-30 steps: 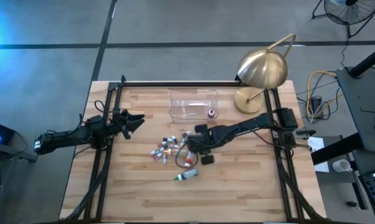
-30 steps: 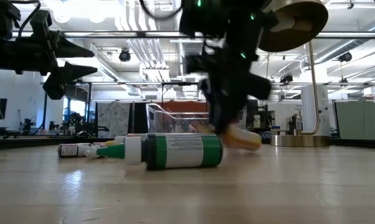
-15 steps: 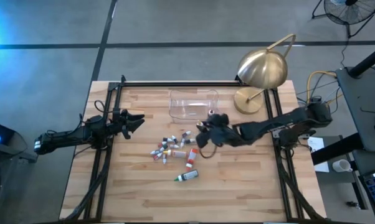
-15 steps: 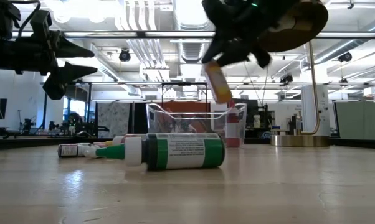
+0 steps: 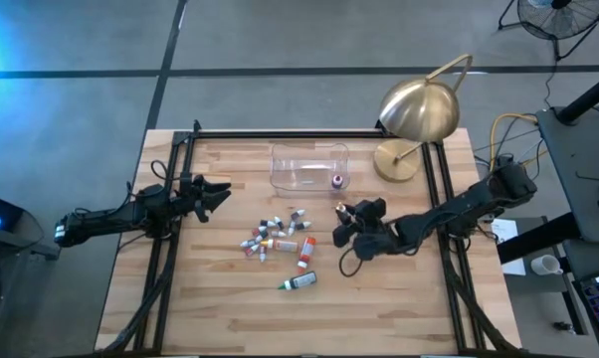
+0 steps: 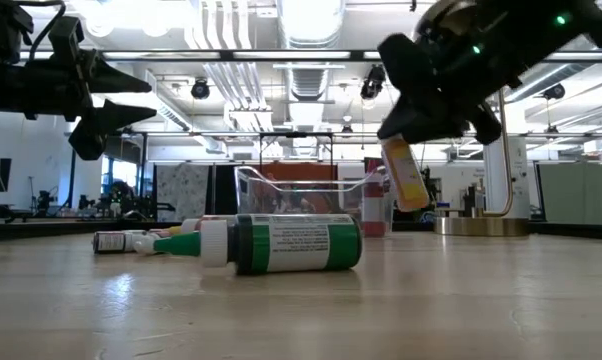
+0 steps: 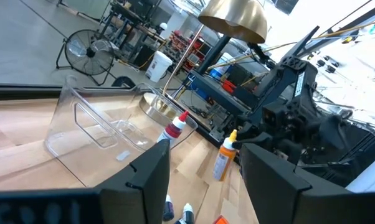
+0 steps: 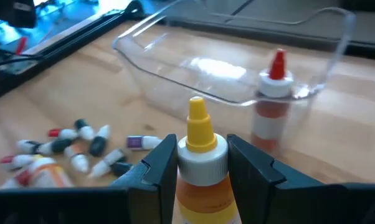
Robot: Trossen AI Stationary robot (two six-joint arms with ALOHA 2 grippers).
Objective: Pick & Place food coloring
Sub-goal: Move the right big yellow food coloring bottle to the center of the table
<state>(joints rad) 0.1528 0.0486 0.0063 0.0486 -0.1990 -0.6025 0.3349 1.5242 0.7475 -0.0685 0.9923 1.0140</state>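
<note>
- My right gripper (image 8: 200,171) jaws grip a yellow-capped orange bottle (image 6: 406,175), aloft near the clear tub (image 5: 309,167).
- My left gripper (image 5: 215,192) waits at the worktop's (image 5: 379,298) edge, jaws parted, empty.
- Remaining food coloring (image 5: 275,237) lies clustered mid-worktop.

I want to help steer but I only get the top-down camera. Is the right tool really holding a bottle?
Observer: Yes. The right tool is shut on an orange bottle with a yellow cap.
Operator: Is it off the table?
Observer: Yes. The low view shows it hanging in the air above the table.
Operator: What's the red dot in the tub?
Observer: A red-capped bottle, standing upright inside the clear tub.
</note>
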